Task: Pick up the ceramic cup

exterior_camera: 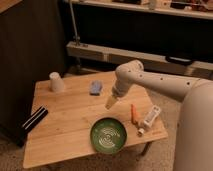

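The ceramic cup [56,81] is small, off-white and tapered, standing upside down at the far left corner of the wooden table [65,120]. My gripper [110,103] hangs from the white arm over the table's middle right, well to the right of the cup and just above the green bowl [108,135]. It holds nothing that I can see.
A blue sponge-like object [95,88] lies between cup and arm. An orange item [134,112] and a white tube [149,118] lie at the right edge. A black-and-white bar [34,120] rests on the left edge. A metal shelf rail runs behind.
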You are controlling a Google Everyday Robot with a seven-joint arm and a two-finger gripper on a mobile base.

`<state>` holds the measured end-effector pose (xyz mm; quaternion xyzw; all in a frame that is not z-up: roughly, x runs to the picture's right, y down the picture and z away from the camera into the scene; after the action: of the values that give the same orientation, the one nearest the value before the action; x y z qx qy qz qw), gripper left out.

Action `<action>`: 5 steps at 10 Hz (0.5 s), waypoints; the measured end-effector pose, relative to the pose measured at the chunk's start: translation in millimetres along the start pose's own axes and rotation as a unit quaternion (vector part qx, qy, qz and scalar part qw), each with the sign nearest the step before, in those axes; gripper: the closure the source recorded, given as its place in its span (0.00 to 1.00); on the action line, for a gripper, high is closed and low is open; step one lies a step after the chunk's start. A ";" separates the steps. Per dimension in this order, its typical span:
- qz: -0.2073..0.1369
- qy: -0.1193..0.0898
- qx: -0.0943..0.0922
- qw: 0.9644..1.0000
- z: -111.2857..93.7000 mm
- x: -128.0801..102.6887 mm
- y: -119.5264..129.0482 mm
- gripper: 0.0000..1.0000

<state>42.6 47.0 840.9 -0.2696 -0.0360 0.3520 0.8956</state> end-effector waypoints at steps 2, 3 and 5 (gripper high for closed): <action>-0.034 -0.044 0.006 0.998 8.7 -35.2 9.1 0.20; -0.037 -0.047 0.009 0.998 9.3 -37.0 7.9 0.20; -0.037 -0.047 0.009 0.998 9.4 -36.6 7.5 0.20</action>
<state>8.2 32.0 849.7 -0.2428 -0.0846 0.3310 0.9079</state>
